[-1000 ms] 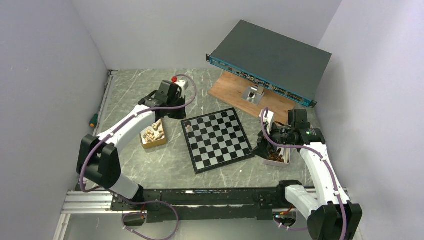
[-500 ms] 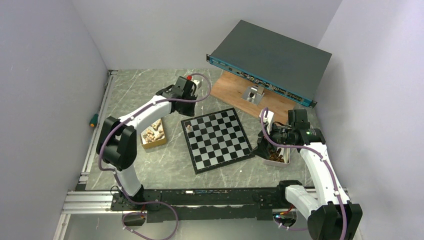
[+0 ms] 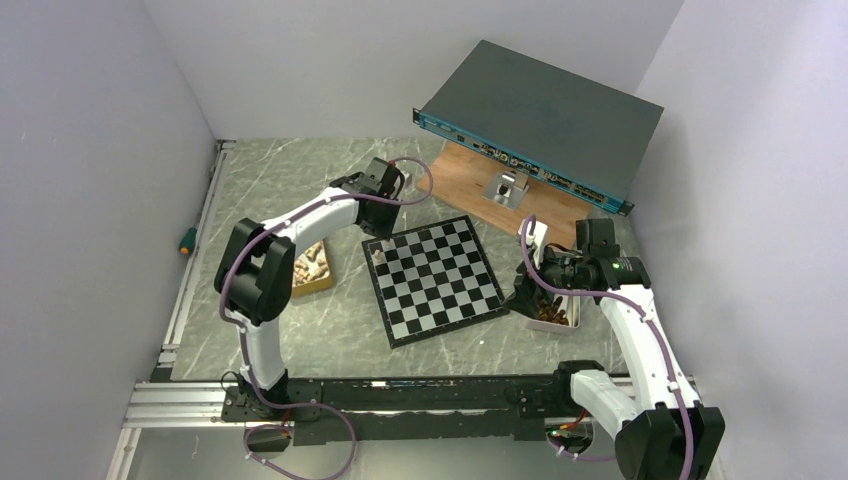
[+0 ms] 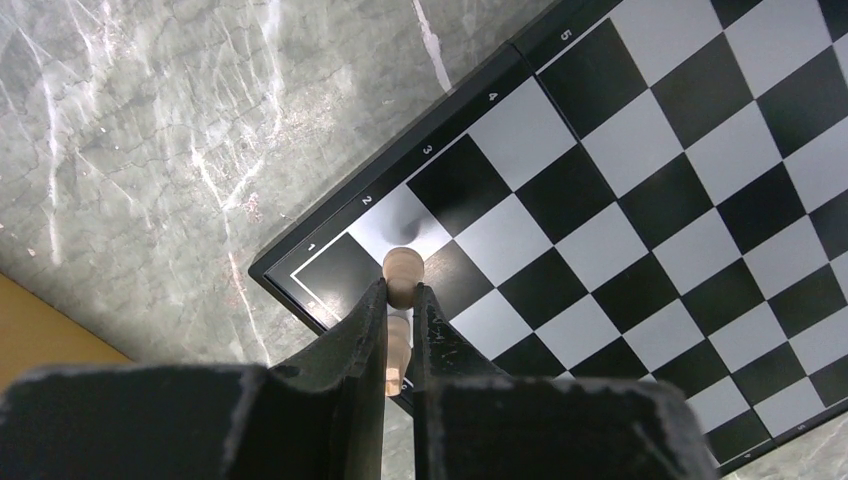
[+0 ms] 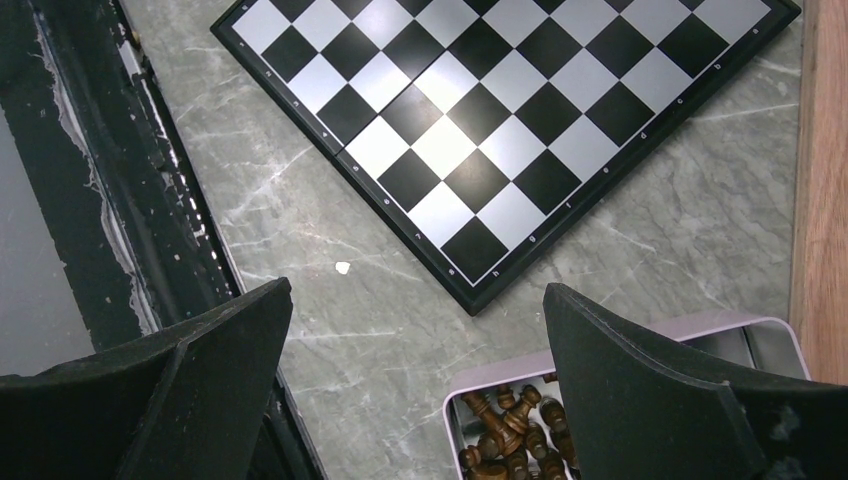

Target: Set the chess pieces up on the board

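We record the marbled table (image 3: 300, 330) carrying the board (image 3: 432, 277). The right tool (image 5: 416, 290) stands wide and holds nothing, above a tin (image 5: 700, 325) of dark brown pieces (image 5: 505, 440). The left tool (image 4: 400, 295) is closed narrowly on a light tan pawn (image 4: 403, 265) over the board's corner.

You're looking at a robotics lab cell, not a home or an office. Plain pale walls (image 3: 100, 150) box in a grey marble-patterned table (image 3: 300, 340) on the left, far and right sides. Along its near edge runs an aluminium rail (image 3: 170, 405) with your two machines bolted to it, the left arm (image 3: 300, 215) and the right arm (image 3: 630, 320). At the far right a rack-mount electronics unit (image 3: 545, 110) leans on a wooden plank (image 3: 450, 180), and a green-handled tool (image 3: 186, 240) lies by the left wall
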You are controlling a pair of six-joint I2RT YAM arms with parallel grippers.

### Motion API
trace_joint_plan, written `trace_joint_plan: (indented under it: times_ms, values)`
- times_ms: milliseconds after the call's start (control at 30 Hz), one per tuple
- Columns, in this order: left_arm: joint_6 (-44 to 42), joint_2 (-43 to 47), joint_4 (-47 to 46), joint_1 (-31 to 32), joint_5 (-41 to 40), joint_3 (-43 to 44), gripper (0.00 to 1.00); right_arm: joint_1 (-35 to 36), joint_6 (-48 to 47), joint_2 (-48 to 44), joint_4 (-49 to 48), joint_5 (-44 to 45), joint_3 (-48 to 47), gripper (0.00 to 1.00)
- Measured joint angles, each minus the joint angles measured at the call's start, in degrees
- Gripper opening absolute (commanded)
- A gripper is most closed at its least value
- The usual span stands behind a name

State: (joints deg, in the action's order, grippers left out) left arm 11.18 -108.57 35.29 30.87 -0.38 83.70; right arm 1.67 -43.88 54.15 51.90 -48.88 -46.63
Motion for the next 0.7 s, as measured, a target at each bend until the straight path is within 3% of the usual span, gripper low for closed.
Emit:
trace_joint_plan:
  times_ms: [700]
  values:
    - [-1.1, -3.8, 2.3, 0.2, -1.0, 2.6, 0.02, 0.0, 0.0, 0.2, 0.0, 0.4, 0.0, 1.0]
